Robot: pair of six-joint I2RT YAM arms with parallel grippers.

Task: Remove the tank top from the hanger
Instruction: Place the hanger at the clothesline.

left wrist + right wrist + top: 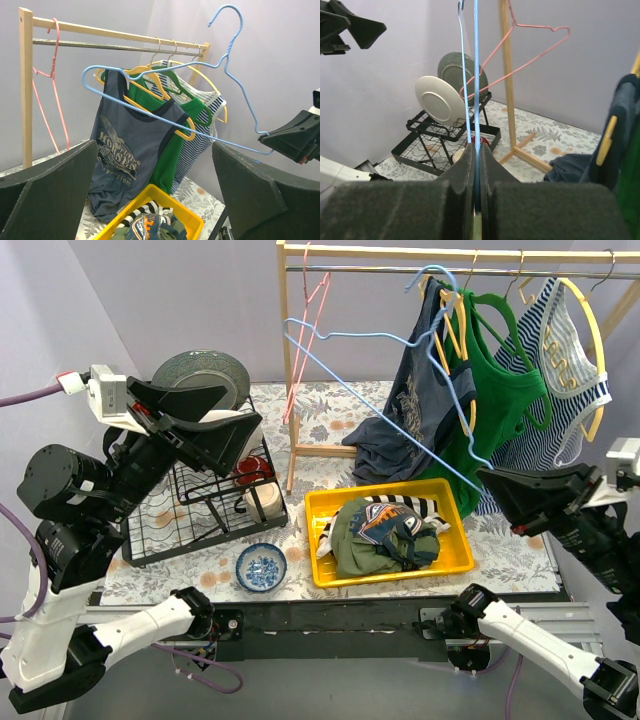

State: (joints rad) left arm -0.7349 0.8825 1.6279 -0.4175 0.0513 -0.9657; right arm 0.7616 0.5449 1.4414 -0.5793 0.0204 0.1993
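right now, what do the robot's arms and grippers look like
The left arm and the right arm match: glossy white link shells joined by bulky black cylindrical joints. The left gripper and the right gripper have matte black, wedge-shaped fingers with a grainy surface. A purple cable plugs into a white block at the left wrist.
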